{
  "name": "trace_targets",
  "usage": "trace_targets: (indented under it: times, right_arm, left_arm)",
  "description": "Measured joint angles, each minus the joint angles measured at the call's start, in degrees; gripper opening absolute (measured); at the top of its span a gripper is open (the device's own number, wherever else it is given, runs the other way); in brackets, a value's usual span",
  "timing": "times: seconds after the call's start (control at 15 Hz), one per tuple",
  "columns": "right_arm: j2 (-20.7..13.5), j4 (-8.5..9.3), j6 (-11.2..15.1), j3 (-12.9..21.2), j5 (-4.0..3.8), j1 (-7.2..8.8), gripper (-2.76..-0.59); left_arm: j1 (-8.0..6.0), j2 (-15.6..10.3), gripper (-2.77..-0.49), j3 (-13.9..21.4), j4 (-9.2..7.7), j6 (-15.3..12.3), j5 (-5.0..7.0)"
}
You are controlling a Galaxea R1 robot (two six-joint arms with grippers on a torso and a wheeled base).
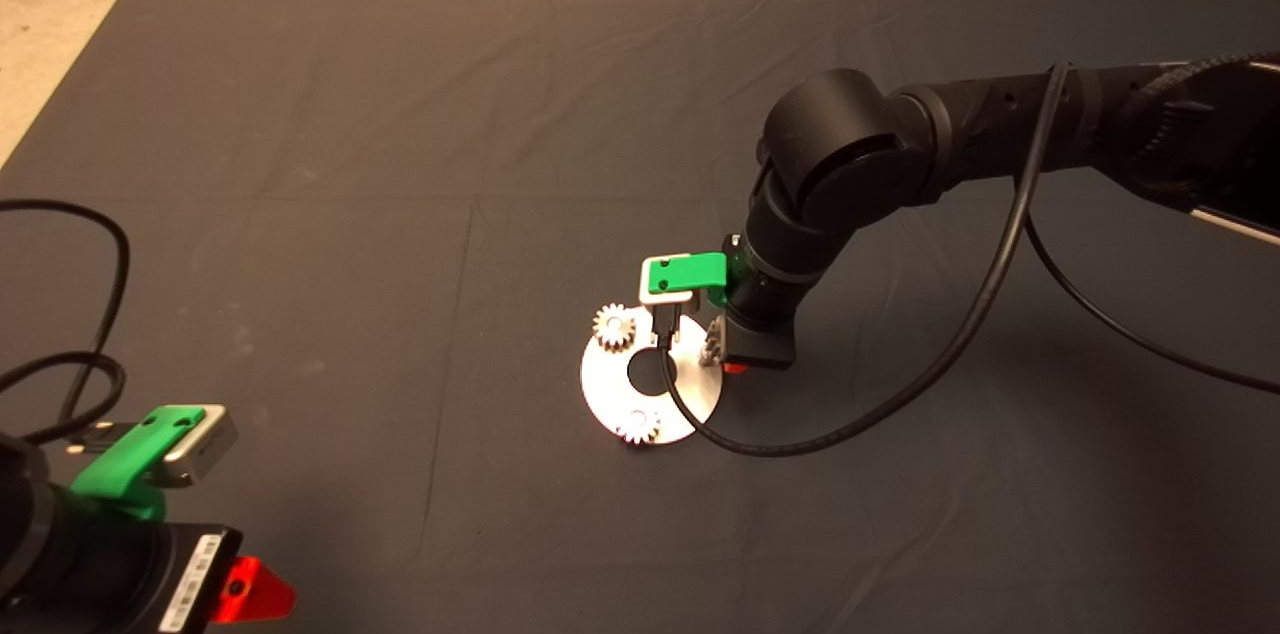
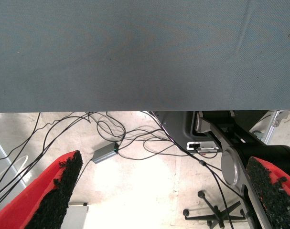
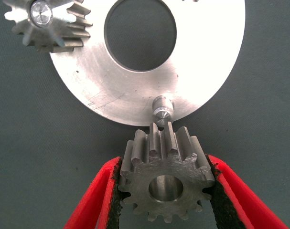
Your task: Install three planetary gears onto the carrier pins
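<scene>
The white carrier disc [image 1: 605,394] lies mid-mat. One gear [image 1: 614,325] sits on a pin at its far left rim, and a second gear [image 1: 638,427] sits at its near rim. My right gripper [image 1: 722,359] is at the disc's right rim, shut on the third gear [image 1: 712,342]. In the right wrist view that gear [image 3: 166,183] is pinched between the red fingers [image 3: 99,195], just short of the bare pin [image 3: 161,108] on the disc [image 3: 202,71]. A seated gear [image 3: 47,23] shows there too. My left gripper [image 1: 240,589] is parked at the lower left, open.
A black cable [image 1: 900,394] loops from the right arm down over the disc's right side and the mat. Cables [image 1: 90,314] trail over the mat's left edge. The left wrist view shows the mat's edge [image 2: 145,107], floor cables and a chair base.
</scene>
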Motion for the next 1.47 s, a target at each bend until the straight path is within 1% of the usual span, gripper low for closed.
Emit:
trace_targets:
  times: [0.2,0.4,0.47,0.73,1.2,1.47]
  right_arm:
    - [0.02,-0.88,-1.24,-0.69,0.02,-0.02,-2.24]
    - [0.83,-1.68,-1.72,-1.39,-0.06,-0.16,-2.24]
    - [1.16,-1.7,-1.9,-1.5,0.05,-0.16,-2.24]
    - [1.74,-1.92,-2.33,-1.77,0.0,-0.16,-2.24]
    - [1.92,-2.09,-2.74,-1.77,0.02,-0.19,-2.24]
    - [1.88,-2.25,-2.92,-1.77,0.02,-1.09,-2.24]
  left_arm:
    - [0.0,0.0,-0.78,0.0,-0.02,0.0,0.0]
    - [0.0,-0.01,-0.78,0.0,-0.05,0.22,0.0]
    - [0.0,-0.04,-0.78,0.0,-0.07,0.4,0.0]
    - [0.0,-0.12,-0.78,0.0,-0.16,0.9,0.0]
    - [0.0,-0.17,-0.78,0.0,-0.18,2.04,0.0]
    - [0.0,-0.76,-0.78,-0.02,-0.22,2.56,0.01]
